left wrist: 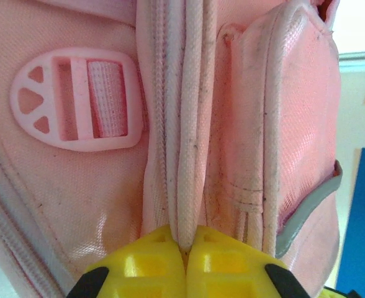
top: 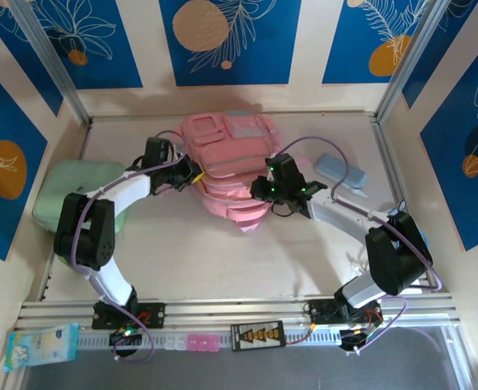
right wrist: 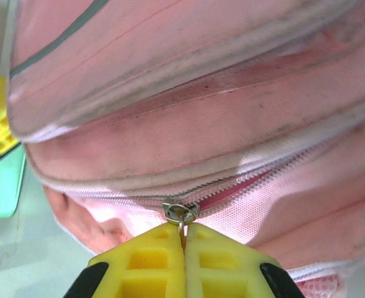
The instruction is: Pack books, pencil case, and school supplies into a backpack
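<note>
1. The backpack (top: 227, 150) lay on the table (top: 190, 252), mid-width and toward the far wall, front pockets facing up.
2. The left gripper (left wrist: 184, 241) was at the backpack's left side, clenched on a pale piping seam (left wrist: 184, 155). Its yellow fingers (left wrist: 148, 264) were pressed together with the piping pinched between the tips.
3. In the left wrist view a pink strap buckle (left wrist: 77, 102) sat just left of that seam, with webbing threaded through it.
4. The right gripper (right wrist: 184, 234) was at the backpack's right side, clamped on the small metal zip pull (right wrist: 181, 212). Its fingers were fully together on the tab.
5. The zip line (right wrist: 244, 183) ran across the fabric on both sides of the pull. I couldn't tell how far it was open.
6. The pencil case (top: 341, 171) lay flat on the table, right of the backpack and near the right arm. Neither gripper was touching it.
7. A mint-green soft case (top: 72, 191) sat at the table's left edge, partly under the left arm.
8. A blue tissue pack (top: 40, 345) lay on the near rail at the left corner, well apart from the backpack.
</note>
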Tool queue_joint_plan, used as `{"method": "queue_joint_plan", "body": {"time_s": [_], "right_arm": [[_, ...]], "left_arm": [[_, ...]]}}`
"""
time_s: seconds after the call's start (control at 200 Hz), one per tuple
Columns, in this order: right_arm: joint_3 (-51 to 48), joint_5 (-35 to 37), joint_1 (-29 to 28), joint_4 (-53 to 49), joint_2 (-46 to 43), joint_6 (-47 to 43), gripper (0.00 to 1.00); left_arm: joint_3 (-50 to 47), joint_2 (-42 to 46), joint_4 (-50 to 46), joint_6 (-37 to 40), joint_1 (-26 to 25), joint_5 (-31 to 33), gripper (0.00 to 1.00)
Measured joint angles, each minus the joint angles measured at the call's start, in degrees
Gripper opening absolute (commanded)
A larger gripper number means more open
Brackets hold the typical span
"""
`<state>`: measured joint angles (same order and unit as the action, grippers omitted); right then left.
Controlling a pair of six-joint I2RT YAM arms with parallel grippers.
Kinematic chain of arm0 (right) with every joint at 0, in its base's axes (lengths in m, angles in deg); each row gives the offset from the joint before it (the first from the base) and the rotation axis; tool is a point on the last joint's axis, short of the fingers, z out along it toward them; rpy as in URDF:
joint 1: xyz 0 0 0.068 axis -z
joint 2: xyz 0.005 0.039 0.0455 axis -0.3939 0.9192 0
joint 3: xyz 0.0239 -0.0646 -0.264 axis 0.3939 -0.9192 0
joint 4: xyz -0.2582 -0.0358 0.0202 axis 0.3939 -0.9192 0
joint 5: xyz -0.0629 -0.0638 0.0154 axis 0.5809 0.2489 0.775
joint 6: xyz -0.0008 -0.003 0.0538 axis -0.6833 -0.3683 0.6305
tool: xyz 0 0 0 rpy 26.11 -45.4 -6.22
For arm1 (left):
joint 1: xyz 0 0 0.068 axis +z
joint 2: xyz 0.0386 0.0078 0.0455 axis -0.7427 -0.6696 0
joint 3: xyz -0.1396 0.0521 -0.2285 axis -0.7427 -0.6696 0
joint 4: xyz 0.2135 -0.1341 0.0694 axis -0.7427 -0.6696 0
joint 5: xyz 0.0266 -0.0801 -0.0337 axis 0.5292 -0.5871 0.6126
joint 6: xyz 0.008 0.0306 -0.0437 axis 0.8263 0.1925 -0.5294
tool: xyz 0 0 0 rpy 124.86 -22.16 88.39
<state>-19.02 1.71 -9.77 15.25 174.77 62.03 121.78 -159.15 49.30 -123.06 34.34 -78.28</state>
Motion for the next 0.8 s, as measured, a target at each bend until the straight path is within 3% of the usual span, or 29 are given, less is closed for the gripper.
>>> {"method": "queue_joint_plan", "body": {"time_s": [0.075, 0.23, 0.425, 0.625, 0.8], "right_arm": [[-0.98, -1.42, -1.36, 1.11, -0.24, -0.98, 0.0], [-1.14, -3.54, -3.96, 3.1, 0.57, -1.73, 0.0], [3.19, -8.5, -6.6, 5.09, 8.46, -1.64, 0.0], [12.98, -12.17, -8.44, 5.31, 17.2, -1.68, 0.0], [18.67, -13.73, -9.11, 5.57, 21.75, -1.68, 0.0]], "left_arm": [[3.17, -1.53, -3.28, 3.06, 0.02, 0.66, 0.11], [7.45, -4.28, -6.73, 7.15, 0.57, 3.76, 0.29], [7.48, -2.67, -7.41, 8.98, 3.61, 9.49, 0.5], [0.15, 6.84, -8.55, 9.38, 6.4, 12.11, 0.55], [-6.91, 11.85, -4.81, 5.16, 6.49, 6.32, 0.53]]}}
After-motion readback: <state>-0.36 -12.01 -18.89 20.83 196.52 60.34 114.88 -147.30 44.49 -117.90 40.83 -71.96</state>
